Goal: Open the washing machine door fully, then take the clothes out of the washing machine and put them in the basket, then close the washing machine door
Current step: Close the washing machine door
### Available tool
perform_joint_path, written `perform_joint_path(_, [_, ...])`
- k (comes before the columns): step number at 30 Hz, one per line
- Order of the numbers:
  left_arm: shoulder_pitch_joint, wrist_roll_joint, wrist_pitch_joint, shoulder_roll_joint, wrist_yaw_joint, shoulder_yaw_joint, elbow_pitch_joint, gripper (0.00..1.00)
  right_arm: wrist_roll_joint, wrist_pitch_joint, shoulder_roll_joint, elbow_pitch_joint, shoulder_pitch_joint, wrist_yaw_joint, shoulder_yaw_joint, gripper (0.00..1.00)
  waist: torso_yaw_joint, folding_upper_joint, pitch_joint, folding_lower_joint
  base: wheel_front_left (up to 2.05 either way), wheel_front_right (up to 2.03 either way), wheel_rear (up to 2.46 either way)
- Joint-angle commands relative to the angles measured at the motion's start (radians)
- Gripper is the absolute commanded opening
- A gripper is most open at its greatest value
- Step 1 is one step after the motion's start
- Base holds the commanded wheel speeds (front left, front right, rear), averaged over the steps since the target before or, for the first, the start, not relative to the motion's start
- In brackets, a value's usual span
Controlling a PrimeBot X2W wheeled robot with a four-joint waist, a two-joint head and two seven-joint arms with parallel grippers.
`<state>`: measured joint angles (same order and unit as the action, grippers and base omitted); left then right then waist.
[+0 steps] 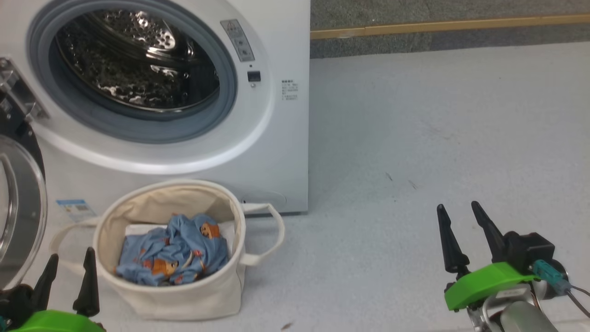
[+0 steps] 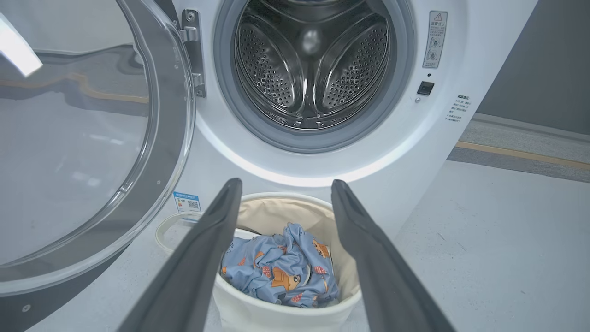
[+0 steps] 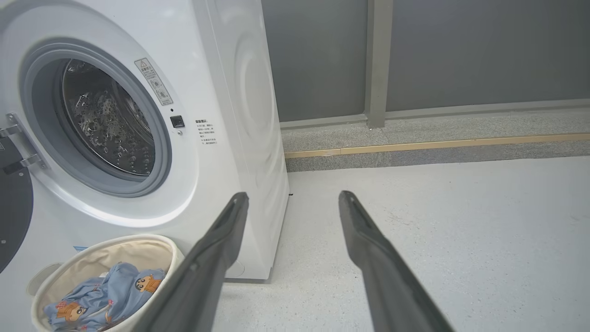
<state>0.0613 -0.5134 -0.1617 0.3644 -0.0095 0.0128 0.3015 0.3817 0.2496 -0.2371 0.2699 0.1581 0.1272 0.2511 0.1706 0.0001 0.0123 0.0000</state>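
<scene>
The white washing machine [image 1: 258,152] [image 2: 401,138] [image 3: 230,138] stands with its drum [image 1: 138,60] bare and shiny inside. Its door [image 1: 18,207] [image 2: 83,152] hangs swung wide to the left on its hinge. In front sits the cream basket [image 1: 193,295] [image 2: 276,313] [image 3: 92,244], holding the blue printed clothes [image 1: 173,253] [image 2: 281,267] [image 3: 106,295]. My left gripper [image 1: 69,272] [image 2: 286,189] is open, low at the basket's left side, fingers aimed over it toward the drum. My right gripper [image 1: 458,212] [image 3: 292,196] is open over bare floor, well right of the machine.
Pale speckled floor [image 1: 438,129] spreads to the right of the machine. A grey wall with a yellow floor strip [image 1: 451,25] [image 3: 433,145] runs behind. The basket's loop handle [image 1: 272,230] sticks out to the right. A white sheet [image 1: 138,229] lines the basket under the clothes.
</scene>
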Motion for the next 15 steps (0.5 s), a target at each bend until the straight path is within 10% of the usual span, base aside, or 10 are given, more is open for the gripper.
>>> perform_joint_path(1, [0.05, -0.003, -0.009, 0.043, 0.003, -0.049, -0.024, 1.0, 0.005, 0.012, -0.016, -0.032, 0.025, 0.003, 0.012, 1.0, -0.001, -0.0001, -0.001, 0.0, -1.16, 1.16, 0.0])
perform_joint_path(15, [0.051, 0.003, -0.046, 0.045, 0.032, -0.06, -0.004, 1.0, 0.007, 0.012, -0.012, -0.033, 0.028, 0.003, 0.015, 1.0, -0.018, -0.0001, -0.01, 0.0, -0.32, 0.32, 0.0])
